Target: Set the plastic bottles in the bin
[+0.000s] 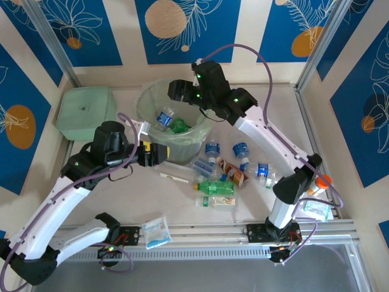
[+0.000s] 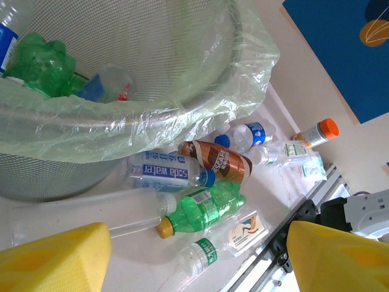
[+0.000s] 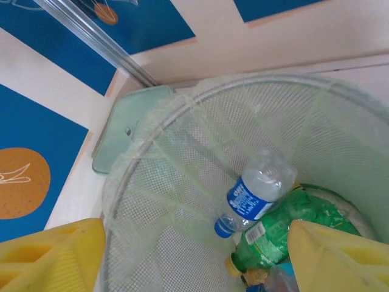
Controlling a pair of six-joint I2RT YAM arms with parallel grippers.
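At the far left of the table stands a square pale-green lidded plastic box. Just beside it is the large round silver wire-mesh bin with a translucent pale-green bag liner. Near the front rail lies a flat white-and-blue packet. The left gripper hovers high at the bin's near side, its yellow fingers spread wide apart with nothing between them. Ahead of it, beside the bin's base, lies a long clear plastic bottle. Next come a clear bottle with a blue-and-white label, a brown-labelled bottle and a green soda bottle with a yellow cap, all bunched close together on the tabletop. The right gripper hangs over the bin's mouth, its own yellow fingers parted and empty. Below it, inside the bin, a clear blue-labelled bottle with a blue cap rests on a crumpled green bottle. Further right, three small clear blue-labelled bottles lie scattered on the table. An orange-capped bottle sits by the right rail, behind the right arm.
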